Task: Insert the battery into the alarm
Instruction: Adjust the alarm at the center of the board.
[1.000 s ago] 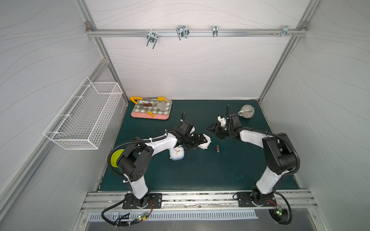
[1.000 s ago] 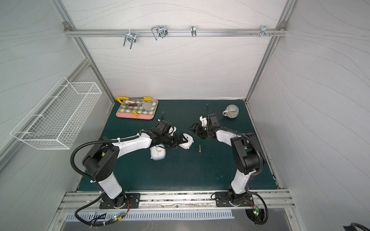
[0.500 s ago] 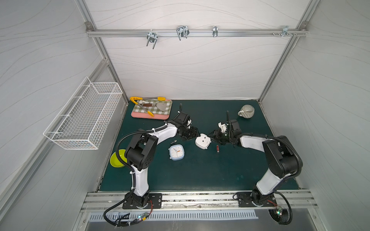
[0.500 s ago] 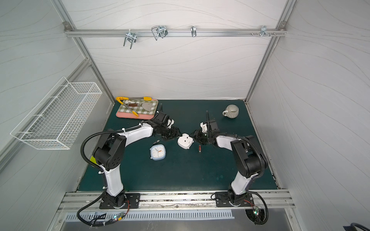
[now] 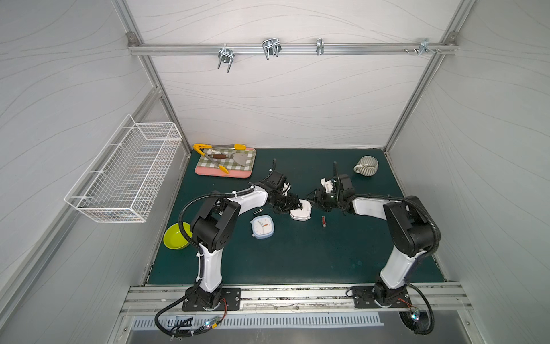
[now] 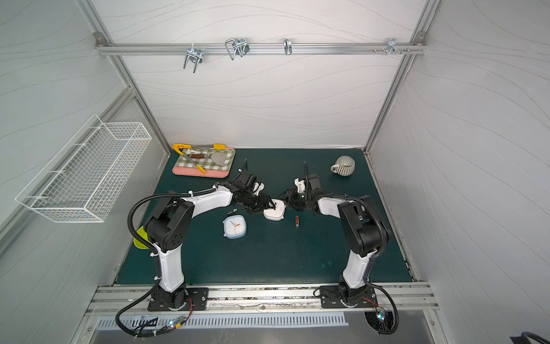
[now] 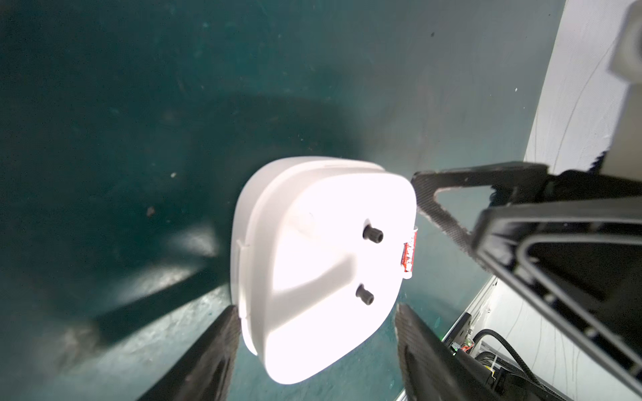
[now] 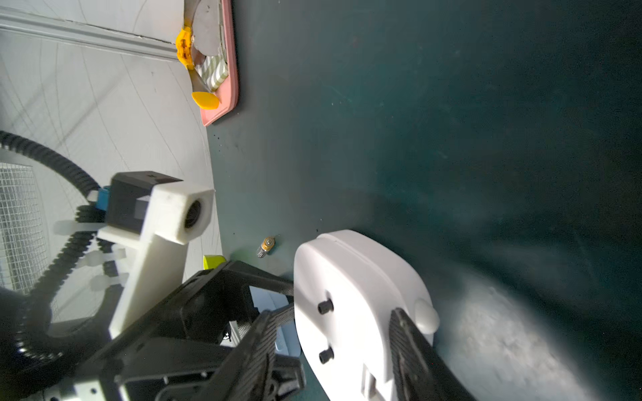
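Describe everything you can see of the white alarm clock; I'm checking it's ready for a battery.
The white alarm clock is a rounded-square body of glossy white plastic, lying face down on the green mat. Two black knobs stand on its back; a seam rings its side, with a tab and a round white button on the edge. The left gripper and right gripper each straddle it; whether either grips is unclear.

My left gripper stands open astride the white alarm, which lies back up on the green mat, two black knobs showing. One finger touches its rim; the other seems just clear. The right gripper's finger sits at a corner. A red battery lies apart on the mat, to the right of the alarm and slightly in front.
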### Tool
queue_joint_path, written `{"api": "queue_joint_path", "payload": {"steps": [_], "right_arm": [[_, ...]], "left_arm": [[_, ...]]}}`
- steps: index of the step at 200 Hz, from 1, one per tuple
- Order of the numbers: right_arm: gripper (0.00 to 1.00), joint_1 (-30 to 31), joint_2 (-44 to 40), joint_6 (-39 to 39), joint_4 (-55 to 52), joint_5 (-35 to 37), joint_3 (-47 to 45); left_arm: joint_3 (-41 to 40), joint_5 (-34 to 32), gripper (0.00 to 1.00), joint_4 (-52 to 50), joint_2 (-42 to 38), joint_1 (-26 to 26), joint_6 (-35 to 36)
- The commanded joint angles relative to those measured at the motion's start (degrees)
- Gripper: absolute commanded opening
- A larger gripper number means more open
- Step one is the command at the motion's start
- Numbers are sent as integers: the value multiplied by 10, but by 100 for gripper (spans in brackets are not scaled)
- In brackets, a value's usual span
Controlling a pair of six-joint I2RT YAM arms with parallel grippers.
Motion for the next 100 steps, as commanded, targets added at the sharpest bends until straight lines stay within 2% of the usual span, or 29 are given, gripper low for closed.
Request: {"api": "queue_joint_path", "payload": {"steps": [1, 29, 53, 88, 100], "right_arm": [[55, 5, -4, -26, -20, -29, 12], [56, -3, -50, -77, -96, 6, 11], [56, -1, -84, -116, -152, 40, 12], [53, 6, -93, -144, -216, 59, 32], [51, 10, -88, -139, -224, 54, 39]], "left_arm": [[-19, 7, 73, 34, -24, -10, -23], [-36, -26, 79, 31, -58, 3, -37], [-25, -47, 99, 15, -67, 12, -38], [13, -54, 99, 6, -42, 20, -22], [26, -45, 90, 6, -32, 25, -16]]}}
